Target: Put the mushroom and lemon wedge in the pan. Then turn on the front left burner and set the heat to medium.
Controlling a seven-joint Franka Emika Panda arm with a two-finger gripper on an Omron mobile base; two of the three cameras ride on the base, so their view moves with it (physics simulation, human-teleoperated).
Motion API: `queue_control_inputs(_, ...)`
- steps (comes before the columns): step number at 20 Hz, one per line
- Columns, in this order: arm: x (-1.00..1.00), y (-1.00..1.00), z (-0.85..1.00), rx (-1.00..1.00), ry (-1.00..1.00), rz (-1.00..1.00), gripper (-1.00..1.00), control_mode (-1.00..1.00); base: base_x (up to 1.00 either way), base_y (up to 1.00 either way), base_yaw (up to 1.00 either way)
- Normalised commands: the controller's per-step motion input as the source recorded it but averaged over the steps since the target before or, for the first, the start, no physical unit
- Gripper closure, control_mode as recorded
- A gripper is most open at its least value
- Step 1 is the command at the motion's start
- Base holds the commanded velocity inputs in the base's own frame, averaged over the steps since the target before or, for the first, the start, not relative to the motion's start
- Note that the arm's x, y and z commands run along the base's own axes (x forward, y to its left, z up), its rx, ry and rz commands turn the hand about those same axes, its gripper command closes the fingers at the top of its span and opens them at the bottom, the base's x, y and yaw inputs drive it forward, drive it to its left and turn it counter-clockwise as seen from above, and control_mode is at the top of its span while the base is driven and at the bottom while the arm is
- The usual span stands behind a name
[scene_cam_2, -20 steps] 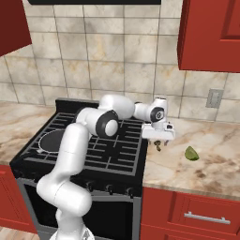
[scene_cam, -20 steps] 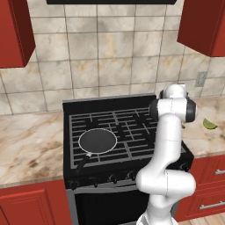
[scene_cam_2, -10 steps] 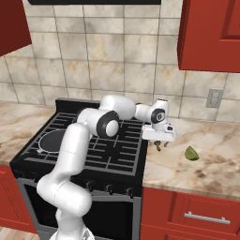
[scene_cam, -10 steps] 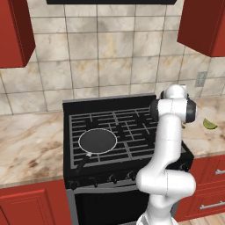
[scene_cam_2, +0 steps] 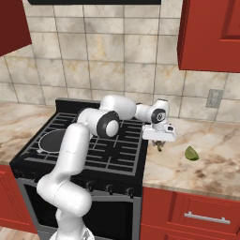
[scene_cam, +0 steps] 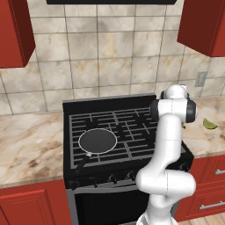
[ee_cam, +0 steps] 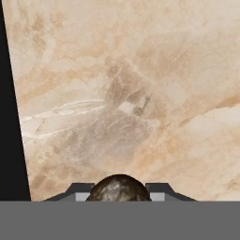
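Gripper (scene_cam_2: 160, 145) closed on the mushroom (ee_cam: 119, 187) just above the marble worktop (scene_cam_2: 206, 171), mushroom's brown cap plain between the fingertips in hand view, lemon wedge (scene_cam_2: 191, 153) near on the worktop, pan (scene_cam: 97, 142) on the stove's front left burner in left base view

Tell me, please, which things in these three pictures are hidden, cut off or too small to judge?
- Small tan-brown mushroom: in the hand view the grey band cuts off its lower part, so contact with the marbled counter is unclear.
- Two-finger gripper: in the right base view, too small to judge the grip.
- Yellow-green lemon wedge: in the left base view, too small for detail.
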Motion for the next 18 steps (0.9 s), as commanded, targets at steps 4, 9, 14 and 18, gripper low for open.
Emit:
queue_control_inputs(4, -0.03, 0.02, 0.12, 0.0, 0.0, 0.0, 1.0, -1.0, 0.0, 0.0, 0.0)
queue_control_inputs(9, -0.01, 0.27, 0.54, 0.0, 0.0, -0.01, 1.0, -1.0, 0.0, 0.0, 0.0)
queue_control_inputs(14, -0.11, 0.62, 0.37, -0.02, 0.0, -0.03, 1.0, -1.0, 0.0, 0.0, 0.0)
queue_control_inputs(18, -0.35, 0.84, 0.22, -0.03, 0.0, 0.0, 1.0, -1.0, 0.0, 0.0, 0.0)
